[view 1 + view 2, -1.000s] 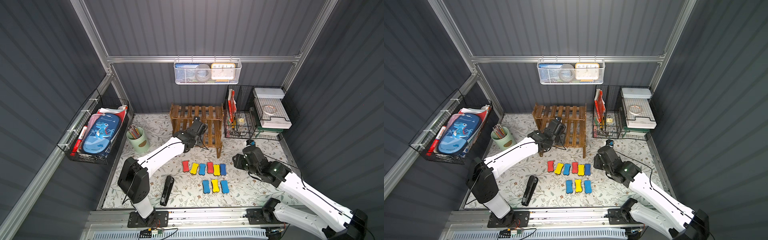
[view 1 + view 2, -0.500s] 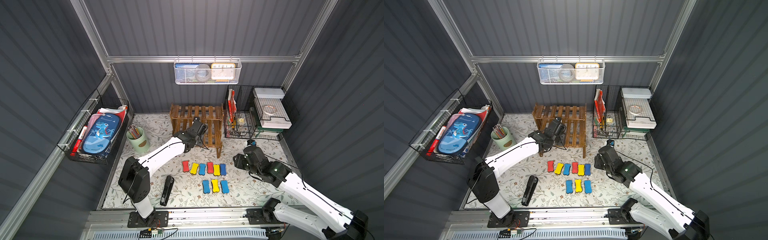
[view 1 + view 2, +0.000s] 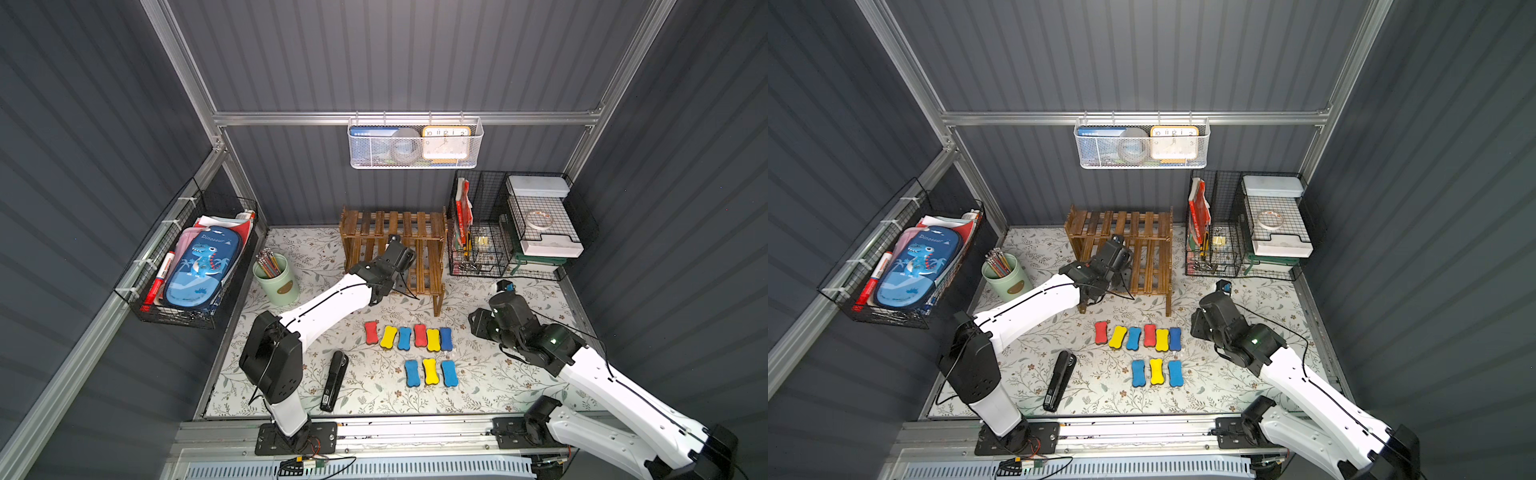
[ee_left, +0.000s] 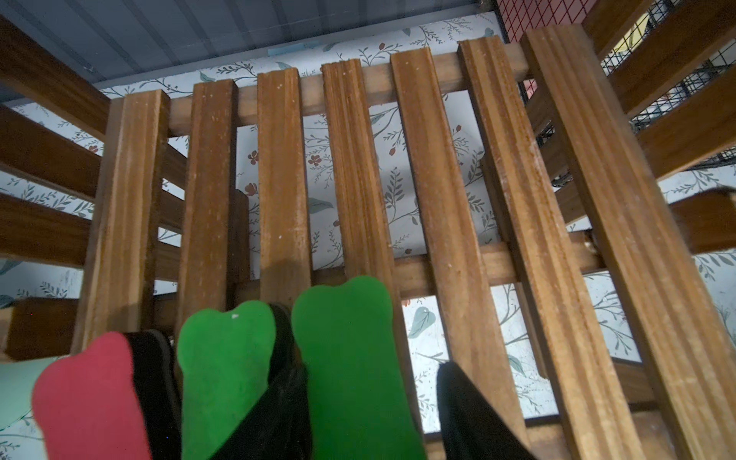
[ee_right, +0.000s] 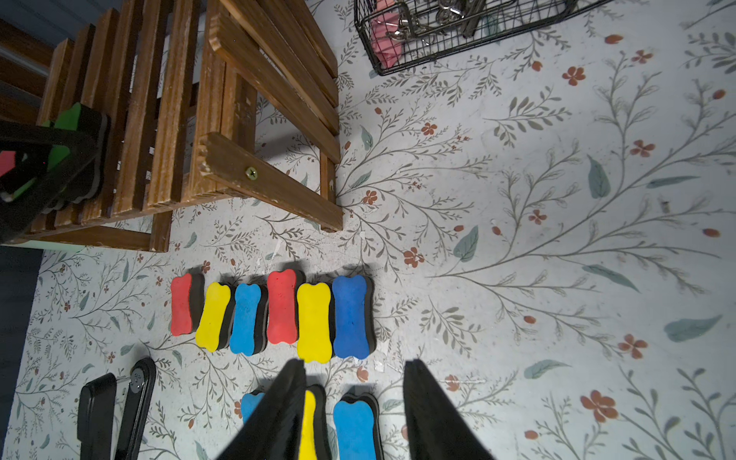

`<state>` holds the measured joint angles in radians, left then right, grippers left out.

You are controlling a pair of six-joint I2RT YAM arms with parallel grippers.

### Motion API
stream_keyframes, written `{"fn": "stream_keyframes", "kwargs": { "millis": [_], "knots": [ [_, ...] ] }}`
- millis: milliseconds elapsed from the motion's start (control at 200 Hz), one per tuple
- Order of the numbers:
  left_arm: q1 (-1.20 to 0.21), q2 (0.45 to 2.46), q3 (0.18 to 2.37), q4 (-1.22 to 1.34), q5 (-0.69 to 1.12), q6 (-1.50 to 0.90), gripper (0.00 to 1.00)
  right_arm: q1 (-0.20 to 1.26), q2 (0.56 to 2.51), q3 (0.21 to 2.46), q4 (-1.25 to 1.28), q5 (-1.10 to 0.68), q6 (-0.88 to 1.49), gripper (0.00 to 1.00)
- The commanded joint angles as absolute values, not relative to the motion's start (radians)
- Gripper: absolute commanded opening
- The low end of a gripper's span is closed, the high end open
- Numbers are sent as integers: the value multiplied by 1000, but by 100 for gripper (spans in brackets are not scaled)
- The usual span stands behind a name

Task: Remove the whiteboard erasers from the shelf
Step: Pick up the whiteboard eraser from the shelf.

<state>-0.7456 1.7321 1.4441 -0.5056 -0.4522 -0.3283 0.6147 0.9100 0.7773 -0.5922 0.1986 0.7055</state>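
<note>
The brown slatted shelf (image 3: 419,224) stands at the back of the table. On its lower tier lie a red eraser (image 4: 91,398) and two green erasers (image 4: 223,366). My left gripper (image 4: 368,368) is open, its fingers straddling the right-hand green eraser (image 4: 350,342), with a gap showing at one finger. In the top views the arm hides these three. Several erasers (image 3: 405,336) form a row on the table, with three more (image 3: 430,372) in front. My right gripper (image 5: 354,382) hangs open and empty to the right of these rows.
A black stapler (image 3: 334,380) lies left of the eraser rows. A green pencil cup (image 3: 276,278) stands left of the shelf, and a black wire organiser (image 3: 478,249) stands right of it. Baskets hang on the left and back walls.
</note>
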Motion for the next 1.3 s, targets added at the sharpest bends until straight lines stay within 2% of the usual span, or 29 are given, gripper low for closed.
{"fn": "stream_keyframes", "kwargs": {
  "millis": [0,130,365,650,875,995,1296],
  "knots": [
    [-749,1774,1474,-566,-485,-314,58,609,900,763,-598,191,703,45],
    [-748,1791,1477,-579,-499,-317,56,608,905,761,-594,186,707,45],
    [-749,1779,1479,-567,-487,-313,46,606,908,768,-591,186,706,45],
    [-759,1661,1493,-581,-441,-332,45,601,907,779,-592,190,707,45],
    [-848,1483,1427,-686,-449,-424,45,598,920,783,-577,180,707,45],
    [-902,1402,1295,-740,-383,-528,44,597,918,786,-576,177,701,45],
    [-1062,1345,1085,-833,-290,-734,43,585,899,778,-584,175,690,45]
  ]
}}
